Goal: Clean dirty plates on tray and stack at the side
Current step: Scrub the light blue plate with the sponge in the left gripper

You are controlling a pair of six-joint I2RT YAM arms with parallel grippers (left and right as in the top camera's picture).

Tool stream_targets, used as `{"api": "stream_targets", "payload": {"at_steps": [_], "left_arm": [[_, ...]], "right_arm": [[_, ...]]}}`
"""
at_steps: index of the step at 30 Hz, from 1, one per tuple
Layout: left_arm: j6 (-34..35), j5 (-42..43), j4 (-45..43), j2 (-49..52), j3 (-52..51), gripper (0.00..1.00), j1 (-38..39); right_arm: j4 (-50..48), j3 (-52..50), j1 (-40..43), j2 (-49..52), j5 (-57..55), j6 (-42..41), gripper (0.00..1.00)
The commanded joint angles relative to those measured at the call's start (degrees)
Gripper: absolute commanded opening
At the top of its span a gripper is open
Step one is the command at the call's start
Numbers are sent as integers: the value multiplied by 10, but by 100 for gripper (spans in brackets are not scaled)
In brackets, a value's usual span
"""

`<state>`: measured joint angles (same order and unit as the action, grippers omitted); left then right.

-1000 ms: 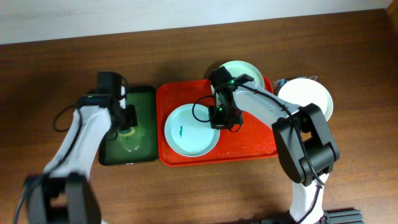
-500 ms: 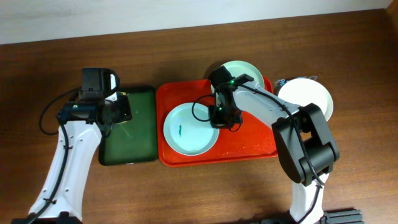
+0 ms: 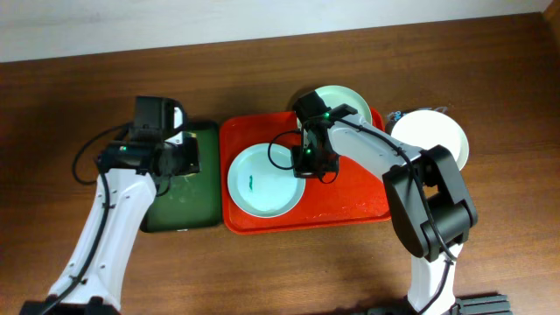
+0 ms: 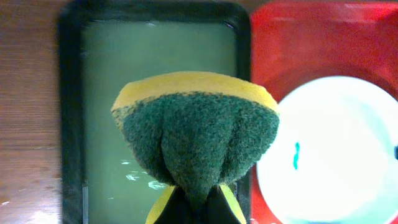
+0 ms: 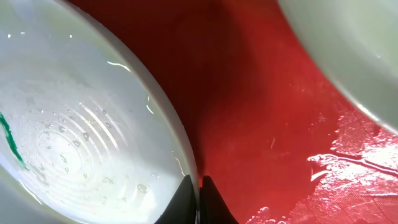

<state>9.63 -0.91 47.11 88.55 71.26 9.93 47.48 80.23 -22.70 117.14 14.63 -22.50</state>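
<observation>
While the left arm stretches up from 7 o'clock with its elbow bent, the left pincer [image 3: 185, 159] hangs over the dark green tray [image 3: 175, 214], clamped on a yellow-and-green sponge [image 4: 196, 134] that's squished into a fan, scrubby side toward the wrist camera. The right arm comes in from 5 o'clock and folds back across the red tray [image 3: 350, 208]. Its right pincer [image 3: 313, 163] is pinched together on the 3 o'clock rim of the smeared plate [image 3: 265, 181], which sits in the tray's 9 o'clock half with a little teal smear [image 3: 252, 183] on it. A second mint plate [image 3: 346, 98] overhangs the tray's 12 o'clock edge, half hidden by the right arm. The white plate [image 3: 437, 140] sits on the counter [image 3: 87, 96] just past the tray's 2 o'clock corner. Water [image 5: 348, 165] shines on the tray floor
</observation>
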Motion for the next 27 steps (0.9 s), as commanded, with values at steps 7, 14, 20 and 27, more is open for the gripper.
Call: {"api": "stream_targets", "payload": {"at_steps": [7,14,20,27], "left_arm": [[26,116,-55,147,8,0,97],[54,92,-92,246,8,0,147],[66,186,-102,280,15,0,177],[76,129,-89,195,60,0,167]], "right_arm": [[-2,-1,-1,-17,8,-2,4],[-2,-1,-1,-17,8,-2,4],[-2,-1,-1,-17,8,-2,4],[-1,-1,-1,-17,8,-2,4]]}}
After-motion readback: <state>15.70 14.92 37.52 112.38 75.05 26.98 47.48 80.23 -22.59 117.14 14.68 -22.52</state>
